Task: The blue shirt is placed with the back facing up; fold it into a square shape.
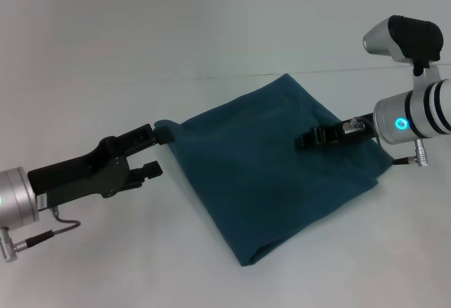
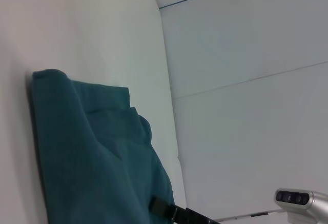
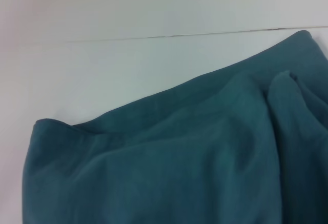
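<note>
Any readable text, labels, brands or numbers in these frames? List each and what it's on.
None readable in any view.
Folded dark teal-blue cotton shirt: plain fabric showing, no lettering visible.
Left gripper and right gripper: black, no markings legible.
White table: bare of print.

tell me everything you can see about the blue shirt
The blue shirt is dark teal, soft-looking cloth, already folded into a rough, layered square lying as a diamond on the white table. No print shows. The left gripper is at its left corner; the right gripper rests above its right part.
</note>
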